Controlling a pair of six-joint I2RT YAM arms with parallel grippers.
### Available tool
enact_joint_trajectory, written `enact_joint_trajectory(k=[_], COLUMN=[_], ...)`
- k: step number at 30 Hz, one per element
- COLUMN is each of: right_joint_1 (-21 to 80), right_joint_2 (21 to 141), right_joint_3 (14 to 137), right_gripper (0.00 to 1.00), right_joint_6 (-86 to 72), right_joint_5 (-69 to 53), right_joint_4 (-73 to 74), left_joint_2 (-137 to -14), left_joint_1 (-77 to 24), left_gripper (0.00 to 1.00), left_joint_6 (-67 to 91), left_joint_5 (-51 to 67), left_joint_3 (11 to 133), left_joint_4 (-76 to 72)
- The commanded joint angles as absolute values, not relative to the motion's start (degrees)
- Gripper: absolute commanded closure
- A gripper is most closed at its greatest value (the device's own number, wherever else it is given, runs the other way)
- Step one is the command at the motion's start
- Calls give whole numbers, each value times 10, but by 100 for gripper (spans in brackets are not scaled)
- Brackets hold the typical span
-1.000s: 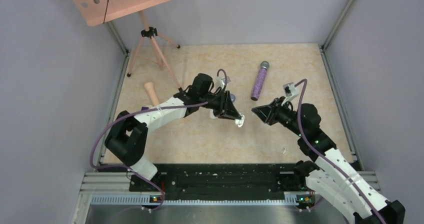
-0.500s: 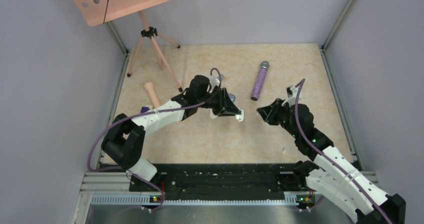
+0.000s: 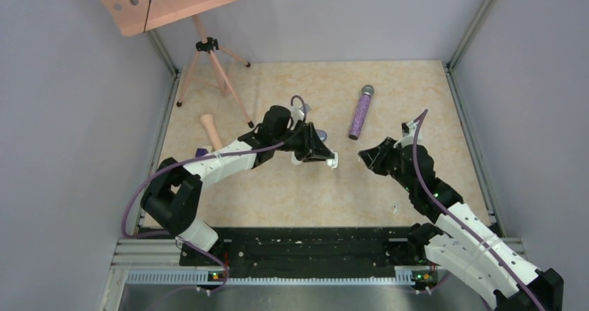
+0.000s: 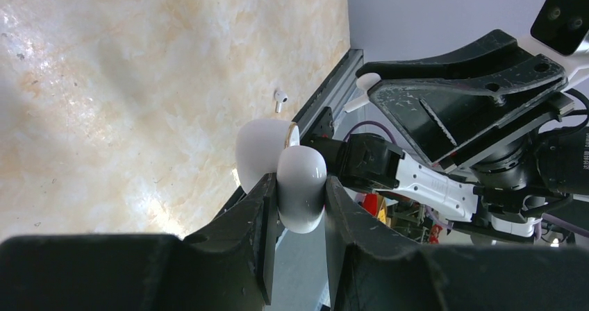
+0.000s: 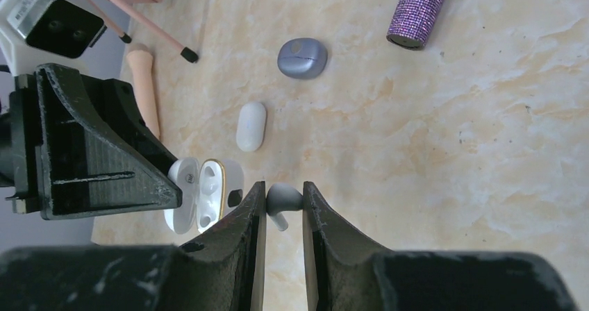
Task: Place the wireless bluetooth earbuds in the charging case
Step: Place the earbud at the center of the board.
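Item 1: left claw (image 4: 299, 182), which I saw clamped narrow on the white charging case (image 5: 207, 201), its lid hinged open.
Item 2: right claw (image 5: 282, 187), pinching a white earbud (image 5: 285, 201) between its fingers, just beside the open case and apart from it.
Item 3: second white earbud (image 4: 280, 101), lying loose on the table (image 3: 292, 186) near the front rail.
Item 4: I also logged a closed white case (image 5: 251, 125), a grey case (image 5: 303, 57) and a purple glitter microphone (image 5: 419, 9), all lying on the table, apart from one another.
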State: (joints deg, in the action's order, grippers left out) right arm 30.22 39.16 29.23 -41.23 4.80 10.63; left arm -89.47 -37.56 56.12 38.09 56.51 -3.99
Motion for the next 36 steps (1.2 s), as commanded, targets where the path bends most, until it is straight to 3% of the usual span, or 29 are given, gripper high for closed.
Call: enact_joint_trajectory(k=[1, 12, 20, 36], right_joint_1=[308, 348, 430, 438], right_joint_2=[389, 432, 469, 451], right_joint_3=[295, 315, 327, 339], right_gripper=[100, 100, 100, 100], right_joint_6=[-444, -484, -509, -552], right_joint_5=[40, 81, 192, 290], right_joint_4=[55, 35, 4, 69], left_joint_2=[-871, -872, -869, -864], left_joint_1=[-373, -374, -374, -374], left_gripper=[100, 100, 100, 100], left_joint_6=[583, 604, 621, 640], left_joint_5=[372, 364, 366, 348], left_joint_3=[552, 538, 533, 509], left_joint_4=[-88, -112, -129, -157])
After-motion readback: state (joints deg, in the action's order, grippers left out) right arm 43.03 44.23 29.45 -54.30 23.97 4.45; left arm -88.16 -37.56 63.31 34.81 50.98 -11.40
